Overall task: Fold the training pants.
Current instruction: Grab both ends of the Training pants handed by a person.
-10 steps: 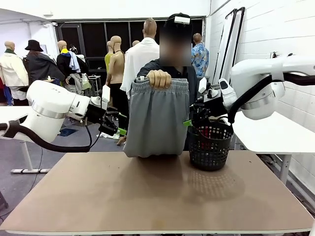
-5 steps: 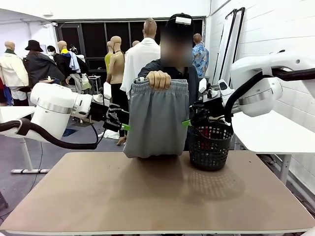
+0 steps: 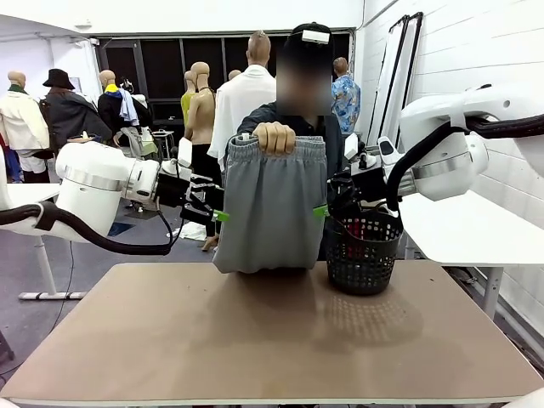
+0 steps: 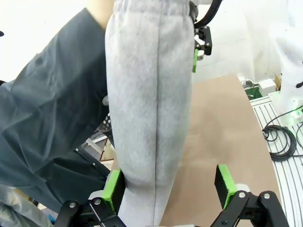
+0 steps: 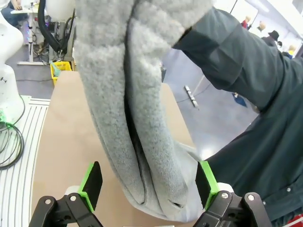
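Note:
A person across the table holds the light-grey training pants [image 3: 270, 208] up by the waistband with one hand [image 3: 274, 136]; the lower end hangs above the table. My left gripper [image 3: 219, 213] is at the pants' left edge, about mid-height. In the left wrist view the left gripper [image 4: 169, 187] is open, and the pants [image 4: 149, 94] hang between its green pads [image 4: 113, 188]. My right gripper [image 3: 323, 211] is at the pants' right edge. In the right wrist view the right gripper [image 5: 149, 184] is open too, with the pants' folded edge [image 5: 128, 94] between its pads [image 5: 91, 183].
A black mesh basket [image 3: 363, 251] stands on the brown table [image 3: 272, 340] just right of the pants, under my right gripper. The person's dark sleeve [image 5: 246, 80] is close behind the fabric. The near half of the table is bare.
My left gripper has moved right, up to the pants' left edge. My right gripper has stayed at the right edge. The pants and the person's hand have stayed put.

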Controlling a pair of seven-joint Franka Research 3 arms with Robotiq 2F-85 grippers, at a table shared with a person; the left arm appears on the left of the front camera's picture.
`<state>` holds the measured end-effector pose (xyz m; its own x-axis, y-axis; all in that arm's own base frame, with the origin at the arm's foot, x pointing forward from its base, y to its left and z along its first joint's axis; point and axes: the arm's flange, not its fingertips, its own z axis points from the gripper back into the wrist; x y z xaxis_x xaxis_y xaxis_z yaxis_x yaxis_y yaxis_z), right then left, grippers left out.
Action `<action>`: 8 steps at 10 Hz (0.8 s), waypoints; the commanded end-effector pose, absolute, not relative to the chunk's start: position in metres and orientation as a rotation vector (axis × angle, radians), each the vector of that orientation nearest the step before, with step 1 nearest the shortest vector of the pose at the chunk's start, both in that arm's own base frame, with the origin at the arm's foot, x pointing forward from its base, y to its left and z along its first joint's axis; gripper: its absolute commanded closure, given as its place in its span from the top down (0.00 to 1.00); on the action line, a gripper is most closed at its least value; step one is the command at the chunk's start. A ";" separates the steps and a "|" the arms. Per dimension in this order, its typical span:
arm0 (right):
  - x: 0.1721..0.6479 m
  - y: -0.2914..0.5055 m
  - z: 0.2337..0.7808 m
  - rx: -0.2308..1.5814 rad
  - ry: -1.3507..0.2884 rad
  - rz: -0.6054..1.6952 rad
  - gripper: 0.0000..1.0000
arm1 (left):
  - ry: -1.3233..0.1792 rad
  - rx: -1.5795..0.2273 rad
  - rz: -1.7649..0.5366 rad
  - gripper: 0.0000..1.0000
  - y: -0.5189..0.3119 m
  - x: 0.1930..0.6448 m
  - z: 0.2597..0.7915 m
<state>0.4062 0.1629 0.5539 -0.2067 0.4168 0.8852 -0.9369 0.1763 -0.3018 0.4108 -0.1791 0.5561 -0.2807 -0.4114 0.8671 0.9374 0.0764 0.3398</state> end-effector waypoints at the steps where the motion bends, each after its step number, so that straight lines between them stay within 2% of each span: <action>1: 0.408 0.168 0.553 0.619 -1.249 1.396 1.00 | -1.221 -0.677 -1.490 1.00 -0.182 0.415 0.558; 8: 0.405 0.168 0.555 0.711 -1.324 1.359 1.00 | -1.271 -0.735 -1.425 1.00 -0.201 0.407 0.571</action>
